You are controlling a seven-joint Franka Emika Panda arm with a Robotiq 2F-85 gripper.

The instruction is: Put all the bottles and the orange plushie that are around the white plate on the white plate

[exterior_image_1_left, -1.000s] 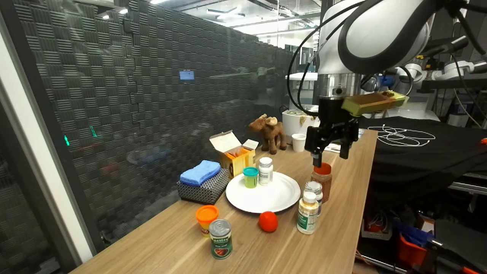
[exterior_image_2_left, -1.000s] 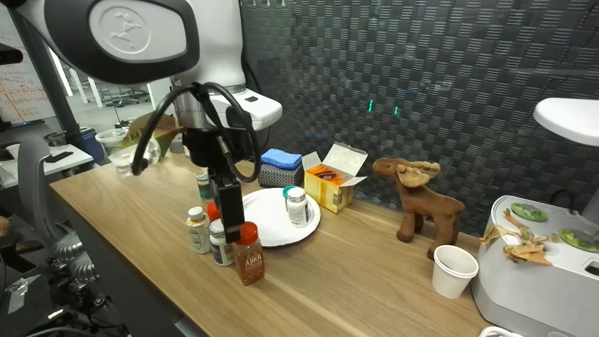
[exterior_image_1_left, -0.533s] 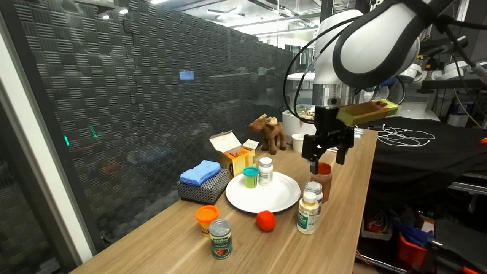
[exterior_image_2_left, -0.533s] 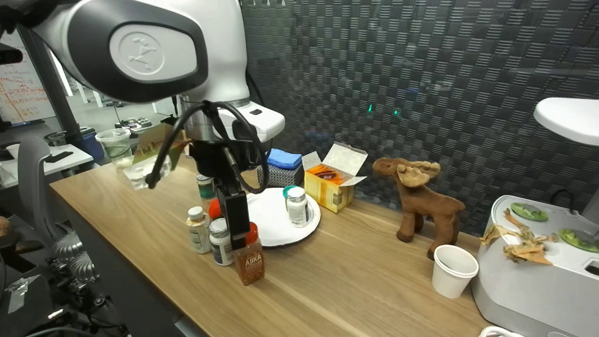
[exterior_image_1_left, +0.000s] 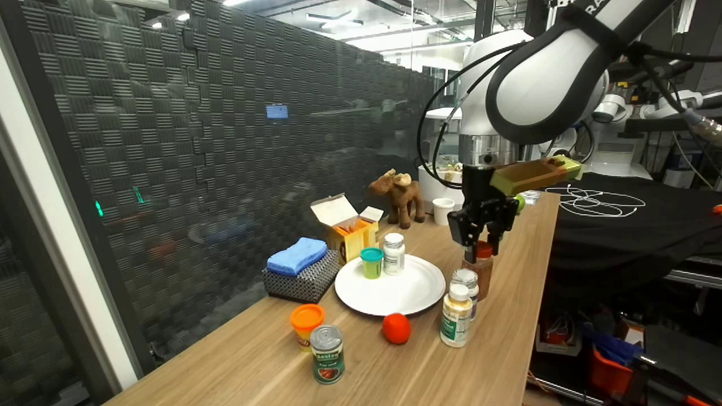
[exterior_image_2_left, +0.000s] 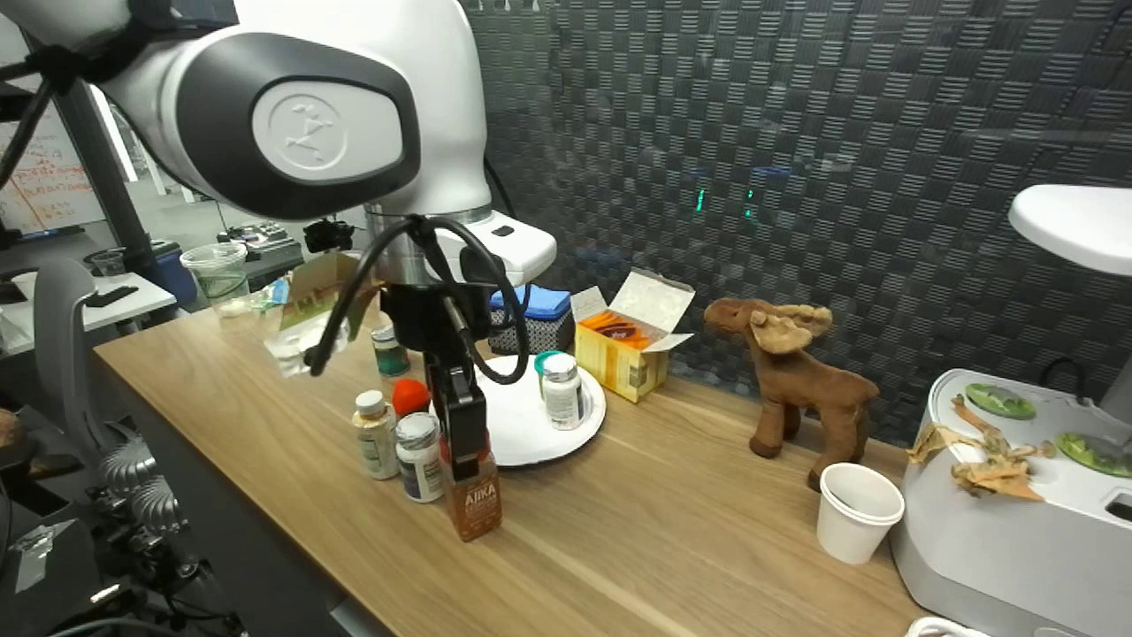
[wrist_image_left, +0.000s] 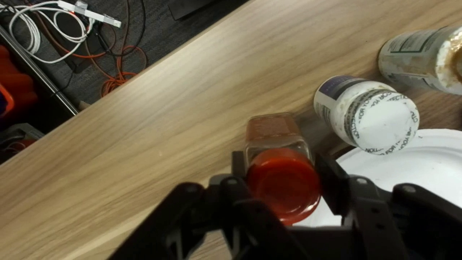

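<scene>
My gripper [wrist_image_left: 279, 169] has closed around the red-capped bottle [wrist_image_left: 272, 126], its fingers [wrist_image_left: 238, 162] pressed to either side of the cap. That bottle, brownish [exterior_image_2_left: 476, 504], stands upright on the table beside the white plate [exterior_image_2_left: 513, 442]. Close by are a white bottle with a silvery cap [wrist_image_left: 357, 97] and a white-capped bottle with a green label [exterior_image_1_left: 454, 324]. Inside the plate's rim [exterior_image_1_left: 406, 301] stand another white bottle [exterior_image_1_left: 393, 256] and a green tub with a teal lid [exterior_image_1_left: 371, 268]. The orange plushie is in view on the table near the plate.
The round orange plushie, an orange-lidded tub [exterior_image_1_left: 306, 321] and a metal can [exterior_image_1_left: 327, 358] stand near the plate. Behind it are a yellow box [exterior_image_2_left: 619, 367] and a cloth-topped speckled box [exterior_image_2_left: 531, 332]. A brown plush toy [exterior_image_2_left: 805, 380] and white cups [exterior_image_2_left: 853, 522] stand farther along.
My gripper has come down over the red-capped bottle, and its fingers have drawn together around the cap. The bottle has shifted very slightly. The bottles beside it have stayed in place.
</scene>
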